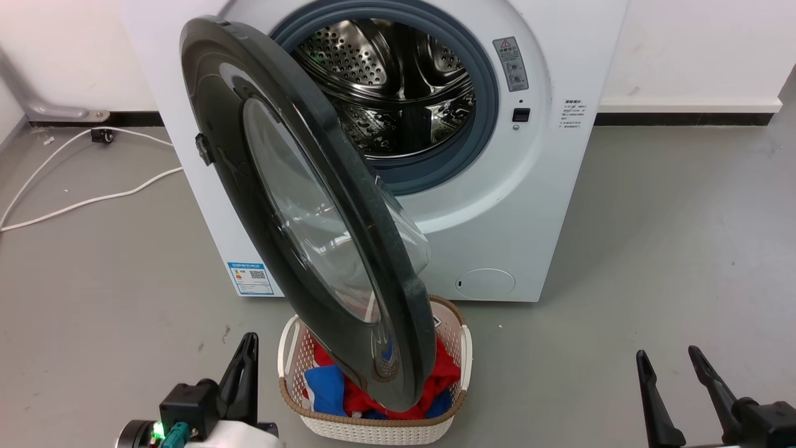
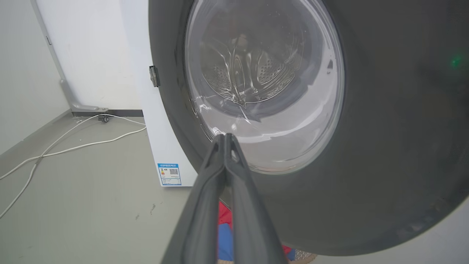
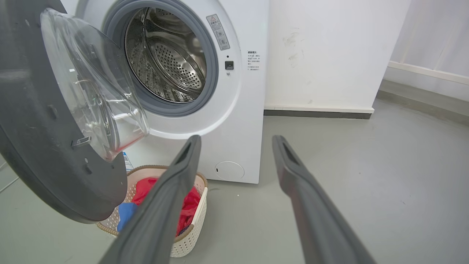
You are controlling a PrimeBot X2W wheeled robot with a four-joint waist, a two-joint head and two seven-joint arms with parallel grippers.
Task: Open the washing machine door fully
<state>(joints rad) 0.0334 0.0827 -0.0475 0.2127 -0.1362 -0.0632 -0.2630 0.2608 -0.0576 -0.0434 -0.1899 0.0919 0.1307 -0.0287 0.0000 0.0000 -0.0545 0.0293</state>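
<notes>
Half open: with left gripper (image 2: 224, 137) fingers pressed together and right gripper (image 1: 666, 353) fingers spread, you should push the washing machine door (image 1: 311, 211) leftward from inside.

One washing machine (image 1: 528, 205), one door (image 1: 224, 155), one laundry basket (image 1: 373, 429), two claws: left claw (image 1: 249, 341), right claw (image 1: 666, 353).

We see a smooth grey floor (image 1: 653, 249). Taking the middle of the head view as centre, a white front-loading washing machine (image 1: 559, 186) stands on it at 12 o'clock. A white brown-rimmed laundry basket (image 1: 373, 429) rests at 6 o'clock, just before the machine, and a white cable (image 1: 93, 199) trails at 9 o'clock.
</notes>
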